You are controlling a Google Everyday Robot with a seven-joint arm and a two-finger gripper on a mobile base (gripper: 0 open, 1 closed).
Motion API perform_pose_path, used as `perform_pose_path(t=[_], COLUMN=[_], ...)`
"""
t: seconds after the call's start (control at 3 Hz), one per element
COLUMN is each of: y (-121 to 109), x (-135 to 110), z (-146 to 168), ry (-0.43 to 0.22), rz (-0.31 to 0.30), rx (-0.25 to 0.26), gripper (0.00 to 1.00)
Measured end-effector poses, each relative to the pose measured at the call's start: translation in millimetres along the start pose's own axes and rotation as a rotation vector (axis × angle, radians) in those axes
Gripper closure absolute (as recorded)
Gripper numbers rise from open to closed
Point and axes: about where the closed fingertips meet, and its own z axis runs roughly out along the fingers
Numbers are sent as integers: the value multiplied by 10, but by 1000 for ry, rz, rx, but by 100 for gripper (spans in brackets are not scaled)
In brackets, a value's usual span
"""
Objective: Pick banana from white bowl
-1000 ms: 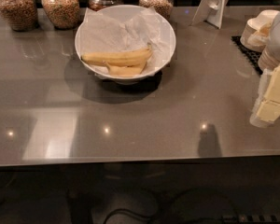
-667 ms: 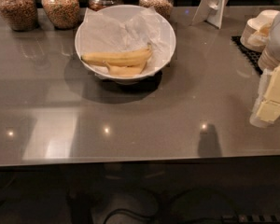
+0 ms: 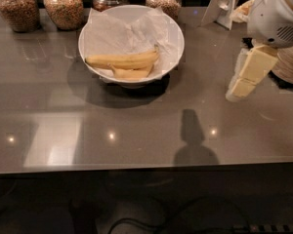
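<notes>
The banana [image 3: 122, 60] lies in the white bowl [image 3: 179, 44], well left of the hand [image 3: 240, 86], whose grip I cannot tell; worktop [image 3: 136, 126] stretches between.

Your gripper [image 3: 238, 87] hangs at the right of the frame, over the grey tabletop [image 3: 136, 140] and well apart from the white bowl [image 3: 178, 40] in the upper centre. Inside the bowl, on crinkled white paper [image 3: 117, 30], the banana [image 3: 122, 60] lies nearly level, with a shorter banana [image 3: 132, 73] touching it just below. Four glass jars [image 3: 63, 6] line the top edge behind the bowl. Stacked pale bowls [image 3: 290, 62] sit at the right edge, beside the gripper.
</notes>
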Motion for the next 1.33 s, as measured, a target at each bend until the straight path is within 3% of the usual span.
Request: perform_pose_path(t=[0.33,1.0,1.33], y=[-335,-742,-740], x=[-353,-1097,-1096], z=[257,804,804], ry=[-114,-294,-293], rz=[-35,-124,-123], rx=[7,-95,-95], gripper=[0,0,0])
